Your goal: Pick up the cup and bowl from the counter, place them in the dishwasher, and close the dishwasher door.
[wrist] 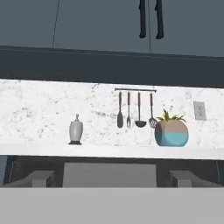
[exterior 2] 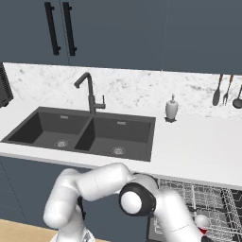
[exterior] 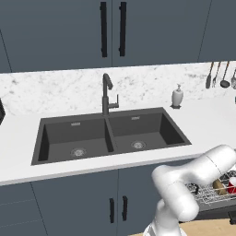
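Right base view: counter [exterior 2: 208, 142] edge overhangs dishwasher [exterior 2: 208, 203] rack.

The white arm [exterior 2: 94, 186] rises at lower left of the right base view, bends at the elbow, and extends toward lower right, end effector fully open.

Even, shadowless light; soft, low-resolution render.

Soap dispenser [wrist: 76, 130] left; hanging utensils [wrist: 134, 111] centre; potted plant [wrist: 171, 131] right; wall outlet [wrist: 200, 110] far right.
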